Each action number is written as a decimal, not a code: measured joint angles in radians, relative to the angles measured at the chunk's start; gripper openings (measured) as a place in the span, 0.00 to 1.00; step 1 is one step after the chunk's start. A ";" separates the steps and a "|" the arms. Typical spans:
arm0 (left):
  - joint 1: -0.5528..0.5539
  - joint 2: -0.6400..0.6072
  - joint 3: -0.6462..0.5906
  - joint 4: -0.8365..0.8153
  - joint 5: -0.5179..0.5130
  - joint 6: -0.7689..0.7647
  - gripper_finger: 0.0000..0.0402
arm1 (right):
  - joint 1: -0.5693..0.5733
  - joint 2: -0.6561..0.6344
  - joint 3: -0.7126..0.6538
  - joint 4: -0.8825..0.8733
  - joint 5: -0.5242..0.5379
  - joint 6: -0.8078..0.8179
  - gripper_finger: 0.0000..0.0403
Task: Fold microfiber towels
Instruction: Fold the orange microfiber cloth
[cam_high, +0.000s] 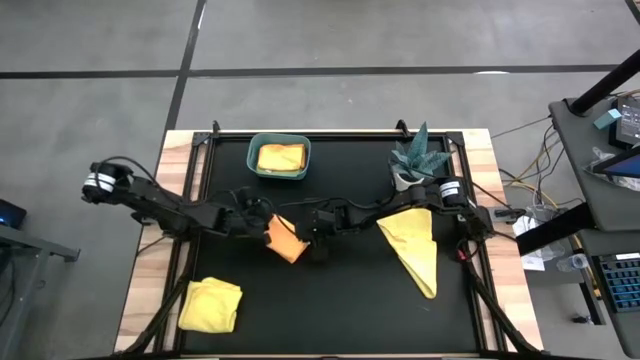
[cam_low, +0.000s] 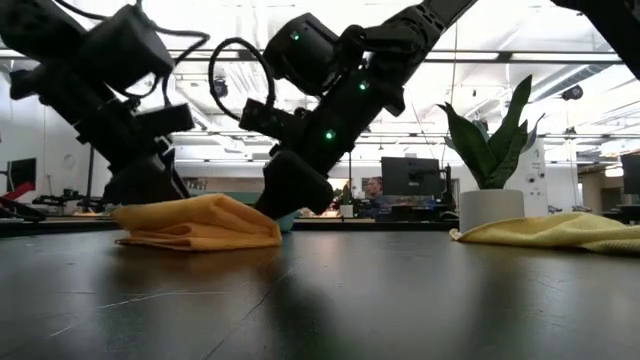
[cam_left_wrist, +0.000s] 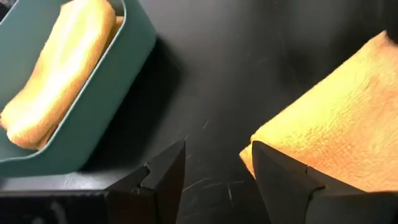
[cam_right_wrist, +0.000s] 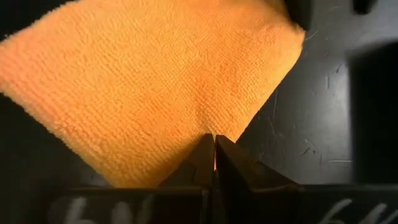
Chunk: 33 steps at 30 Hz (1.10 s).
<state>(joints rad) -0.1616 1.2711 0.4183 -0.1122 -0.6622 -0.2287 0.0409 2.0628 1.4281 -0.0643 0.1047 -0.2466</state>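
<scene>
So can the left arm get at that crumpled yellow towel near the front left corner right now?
Probably yes. The left gripper is open and empty beside the orange towel, and nothing lies between it and the yellow towel.

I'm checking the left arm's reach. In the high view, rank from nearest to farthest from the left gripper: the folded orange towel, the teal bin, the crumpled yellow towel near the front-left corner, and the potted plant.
From the left gripper:
1. Folded orange microfiber towel, right beside it at table centre.
2. Teal plastic bin, toward the back edge.
3. Crumpled yellow microfiber towel, front-left corner.
4. Small potted green plant, back right.
</scene>
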 joint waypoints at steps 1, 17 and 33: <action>0.000 0.011 0.000 0.001 0.000 0.000 0.43 | 0.000 0.000 0.000 0.001 0.000 0.000 0.02; -0.027 -0.142 0.011 -0.008 0.163 0.112 0.43 | 0.063 -0.058 0.001 0.003 -0.022 0.070 0.02; -0.102 -0.117 -0.011 -0.016 0.375 0.077 0.43 | 0.091 -0.048 -0.158 0.454 -0.165 0.118 0.02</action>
<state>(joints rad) -0.2634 1.1540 0.4076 -0.1282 -0.2871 -0.1513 0.1322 2.0144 1.2698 0.3894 -0.0604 -0.1291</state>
